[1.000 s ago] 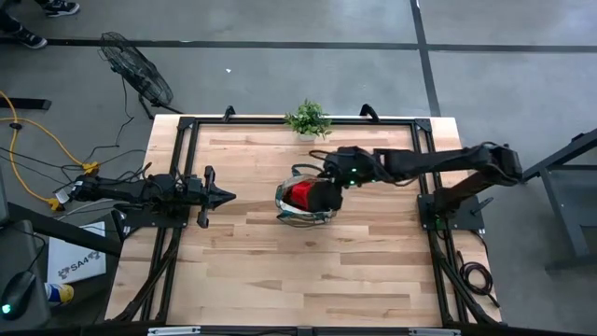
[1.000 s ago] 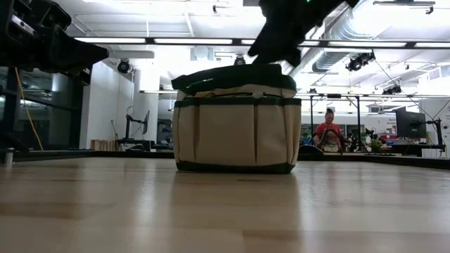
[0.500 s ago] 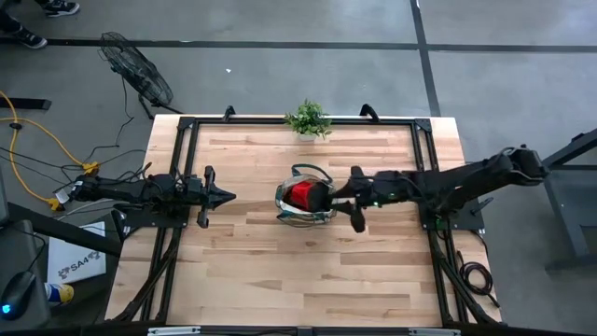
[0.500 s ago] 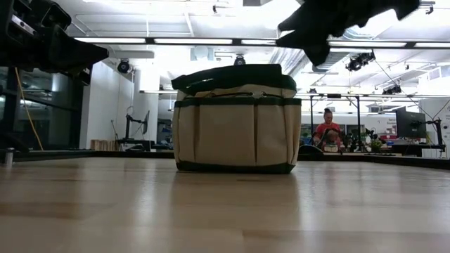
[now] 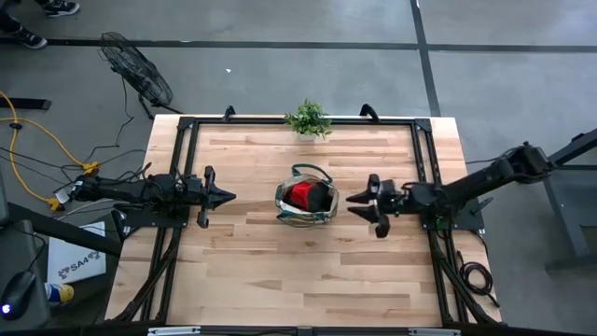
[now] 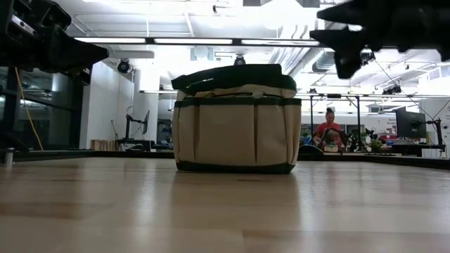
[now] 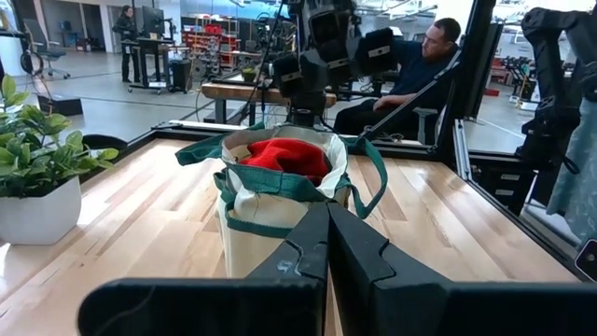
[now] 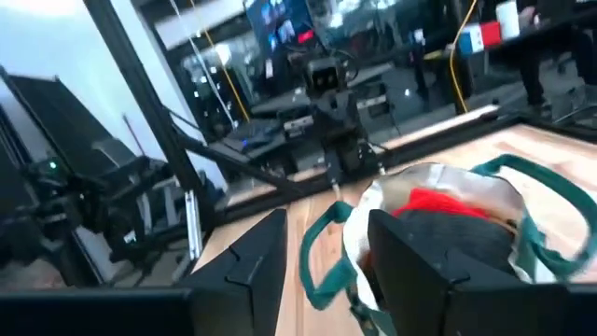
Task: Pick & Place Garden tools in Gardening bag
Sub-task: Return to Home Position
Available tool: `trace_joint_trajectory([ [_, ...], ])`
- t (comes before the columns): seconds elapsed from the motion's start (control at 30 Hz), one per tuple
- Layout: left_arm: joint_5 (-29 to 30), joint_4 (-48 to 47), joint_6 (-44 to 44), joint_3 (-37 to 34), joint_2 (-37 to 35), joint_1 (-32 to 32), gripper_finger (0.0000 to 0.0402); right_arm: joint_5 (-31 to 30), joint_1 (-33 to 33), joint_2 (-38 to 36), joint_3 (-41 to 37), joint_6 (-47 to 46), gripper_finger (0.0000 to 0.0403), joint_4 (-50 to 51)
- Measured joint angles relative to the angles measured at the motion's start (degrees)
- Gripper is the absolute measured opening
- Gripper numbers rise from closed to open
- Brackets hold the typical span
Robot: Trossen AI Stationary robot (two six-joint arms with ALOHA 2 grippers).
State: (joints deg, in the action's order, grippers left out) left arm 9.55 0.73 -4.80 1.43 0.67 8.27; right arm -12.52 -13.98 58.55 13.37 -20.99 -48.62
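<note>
Since the gardening bag (image 5: 305,198) stands upright near the middle of the counter (image 5: 261,280) with a red glove (image 5: 300,194) showing at its open mouth, and no tool lies loose on the wood in the high view, you are by my reading at the parking step — the packing looks done and only the arms need to go home. Your right gripper (image 5: 353,199) sits just off the bag's right side, near it but apart, on an arm stretched low and almost level from the counter's right edge and pointing straight at the bag. From the low view it hangs above the height of the bag's top, off to one side. Its fingers (image 8: 252,257) are moderately spread with nothing between them. What the next move calls for, I judge, is a clean draw back toward the right arm's base, lifting a little so nothing catches the bag's rim and tips it. Your left gripper (image 5: 229,196) waits at the counter's left side, well apart from the bag and aimed at it, its fingers pressed together and empty. The potted plant (image 5: 308,119) at the far edge is out of both arms' way — leave it be.
</note>
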Motion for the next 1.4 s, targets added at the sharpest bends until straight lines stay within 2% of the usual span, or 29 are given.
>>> trace_joint_trajectory([
  [0.17,-0.01,0.0,0.0,0.0,-0.02,-0.01,0.0,-0.65,-0.02,-2.21,-5.49,-0.14,0.0144,-6.37],
  [0.43,0.01,0.0,0.0,0.0,-0.02,0.0,0.0,-3.25,0.25,-9.02,-9.21,-1.54,0.0144,-6.54],
  [0.67,0.03,0.0,0.02,0.0,0.0,-0.02,0.0,-8.59,0.25,-18.13,-12.9,-1.32,0.0144,-5.96],
  [0.97,0.03,0.01,0.0,0.0,0.0,-0.01,0.0,-12.62,0.27,-29.12,-12.9,2.78,0.0144,2.03],
  [1.2,0.06,0.0,0.0,-0.02,-0.02,0.0,0.0,-20.44,1.19,-40.21,-12.9,0.06,0.0144,18.17],
  [1.27,0.06,0.02,0.0,0.0,0.0,0.0,0.0,-19.74,2.7,-43.03,-12.92,-1.11,0.0144,21.5],
  [1.4,0.06,0.02,0.0,0.0,-0.01,0.0,0.0,-13.27,6.7,-48.27,-12.92,-1.74,0.0144,27.82],
])
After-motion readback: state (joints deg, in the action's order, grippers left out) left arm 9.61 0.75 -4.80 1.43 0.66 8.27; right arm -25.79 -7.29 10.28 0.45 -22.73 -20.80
